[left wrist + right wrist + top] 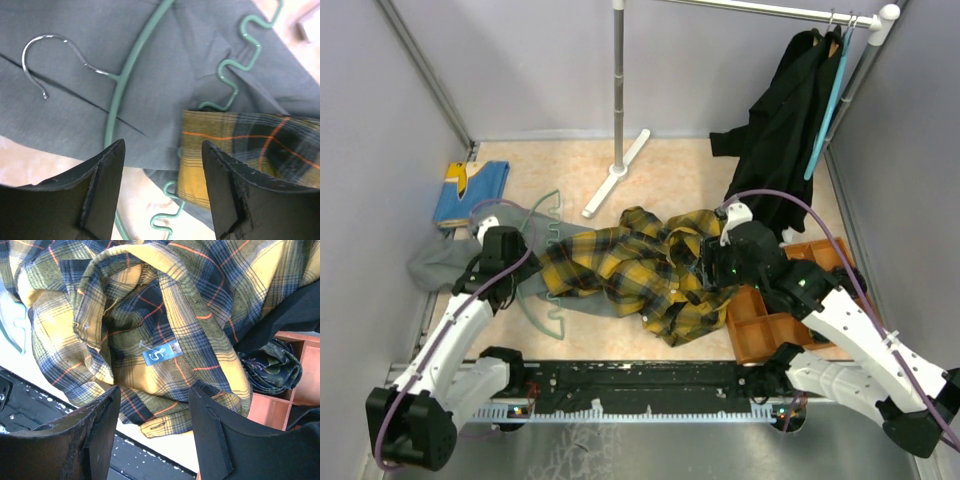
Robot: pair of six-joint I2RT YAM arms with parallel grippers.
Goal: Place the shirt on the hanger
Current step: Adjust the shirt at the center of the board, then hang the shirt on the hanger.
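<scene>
**Finding 1.** My left gripper (162, 165) is released, jaws apart with nothing between them, hovering over the hanger (118, 79). The hanger lies flat on a grey garment (65, 105), at 9 o'clock from the shirt (635, 265) in the top view. A folded edge of the shirt covers part of its wavy bar (235, 65), at 3 o'clock from my left jaws.

**Finding 2.** My right gripper (155, 400) is likewise released and empty, above the shirt's collar. The size tag (161, 352) shows at 12 o'clock from the jaws. An orange bin (267, 412) sits at 3 o'clock, just beside the shirt.

**Assessment.** The task is barely begun: the shirt is crumpled and nothing is threaded. The step in hand appears to be securing both items.

**Recommendation.**
- The left should close on the plastic arc where the metal hook (50, 35) joins. It should take plastic only, since the grey cloth beneath could be pinched along.
- The right should take one collar layer near the tag. That leaves the neck opening wide for a hanger shoulder to enter.
</scene>
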